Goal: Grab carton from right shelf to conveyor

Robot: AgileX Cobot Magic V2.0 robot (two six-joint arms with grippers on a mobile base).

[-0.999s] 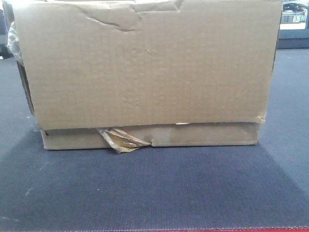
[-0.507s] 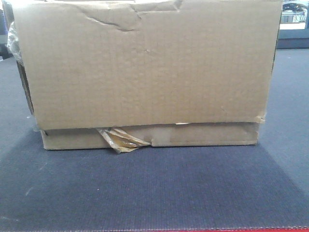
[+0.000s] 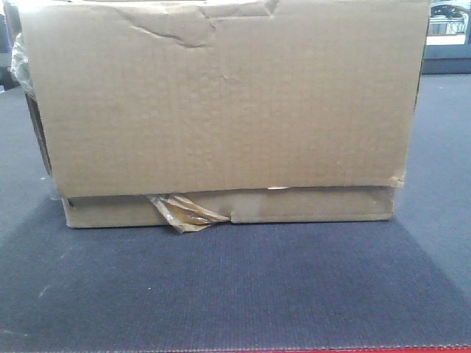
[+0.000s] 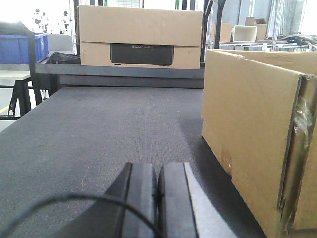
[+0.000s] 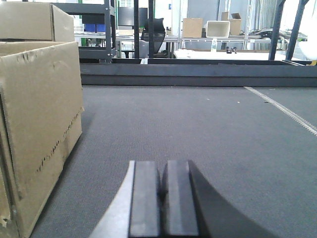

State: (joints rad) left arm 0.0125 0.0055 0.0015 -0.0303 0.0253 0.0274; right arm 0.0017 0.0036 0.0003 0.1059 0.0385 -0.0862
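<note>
Carton (image 3: 221, 110) sits on conveyor (image 3: 235, 294) between our arms. Left claw (image 4: 157, 186) & right claw (image 5: 162, 191) both pressed together, holding nothing. Looks light but creased, w/ loose tape; we'd squeeze opposite side walls.

Carton (image 3: 221, 103): large plain brown corrugated box, wider than tall, upright, resting flat on conveyor (image 3: 235, 287). Upper rim creased and dented left of centre. Lower flap shows as separate band along base; twisted amber tape strip (image 3: 184, 213) hangs from it, touching belt. Conveyor: dark navy-grey ribbed fabric, thin red edge at near side. Right shelf not identifiable.
</note>
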